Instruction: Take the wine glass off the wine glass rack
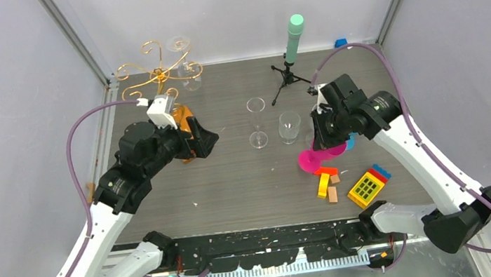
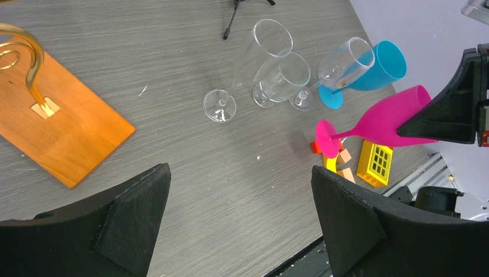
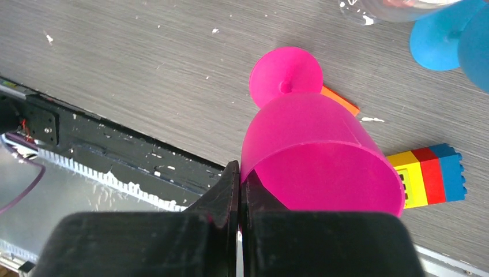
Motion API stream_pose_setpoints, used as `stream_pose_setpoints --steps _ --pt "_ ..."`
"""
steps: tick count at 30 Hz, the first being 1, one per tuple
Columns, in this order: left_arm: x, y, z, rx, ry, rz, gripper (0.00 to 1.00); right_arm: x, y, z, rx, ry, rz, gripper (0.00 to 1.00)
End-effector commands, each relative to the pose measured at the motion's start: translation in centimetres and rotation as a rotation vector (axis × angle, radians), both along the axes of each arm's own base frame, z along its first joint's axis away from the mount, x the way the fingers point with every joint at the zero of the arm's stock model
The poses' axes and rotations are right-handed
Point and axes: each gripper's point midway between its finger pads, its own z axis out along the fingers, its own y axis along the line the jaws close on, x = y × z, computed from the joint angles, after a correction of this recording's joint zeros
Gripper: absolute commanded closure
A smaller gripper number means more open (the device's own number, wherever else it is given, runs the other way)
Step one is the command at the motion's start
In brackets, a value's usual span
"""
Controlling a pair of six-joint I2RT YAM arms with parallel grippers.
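The right jaws are shut tight on the rim of the pink wine glass [image 3: 311,144]. The glass is tipped, with its foot low down by the coloured blocks [image 1: 365,187] on the right of the worktop [image 1: 233,175]. The left jaws are wide open and hold nothing. They are near the orange base [image 2: 57,133] of the wine glass rack [image 1: 159,71] at the far left. One clear glass [image 1: 187,69] hangs upside down on the rack.

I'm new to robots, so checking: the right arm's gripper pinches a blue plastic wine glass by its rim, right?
Wrong colour: the right gripper pinches the pink plastic wine glass by its rim, as the right wrist view shows.
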Motion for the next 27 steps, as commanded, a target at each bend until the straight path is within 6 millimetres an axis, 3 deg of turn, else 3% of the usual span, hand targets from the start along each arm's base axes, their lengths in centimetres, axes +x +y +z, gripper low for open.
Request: stream_pose_setpoints --steps 1,8,15,19,27 --pt "0.1 0.5 1.3 0.018 -0.053 0.009 0.05 1.7 0.7 0.1 0.003 -0.049 -0.030 1.00" --pt "0.1 1.3 1.2 0.042 -0.068 0.039 0.05 1.3 4.1 -2.4 -0.028 0.031 0.069 1.00" --pt "-0.2 1.9 1.8 0.050 -0.094 0.045 0.04 1.8 4.2 -5.5 -0.214 0.093 0.064 0.93" --pt "-0.2 2.3 1.8 0.061 -0.098 0.064 0.04 1.9 5.0 -6.0 -0.244 0.100 0.087 0.89" --pt "0.1 2.3 3.3 0.044 -0.125 0.076 0.03 2.3 5.6 -6.4 -0.262 0.106 0.103 0.67"
